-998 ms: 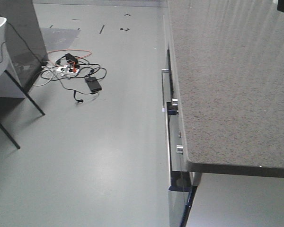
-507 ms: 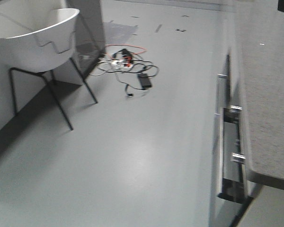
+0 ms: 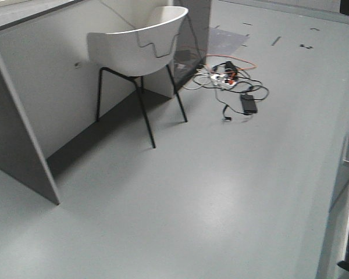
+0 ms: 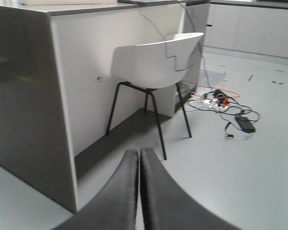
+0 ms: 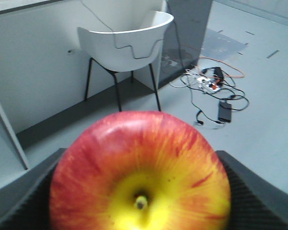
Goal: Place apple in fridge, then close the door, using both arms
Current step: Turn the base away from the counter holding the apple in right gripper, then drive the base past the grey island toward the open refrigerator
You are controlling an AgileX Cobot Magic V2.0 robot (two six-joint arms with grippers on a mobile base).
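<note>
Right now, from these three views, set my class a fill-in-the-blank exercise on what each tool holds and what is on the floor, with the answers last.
1. The right tool is shut on a red and yellow ____.
2. The left tool is shut and holds ____.
3. The chair with thin black legs has a ____ shell.
4. The tangle of cables lies on the ____.
Missing words: apple; nothing; white; floor.
</note>
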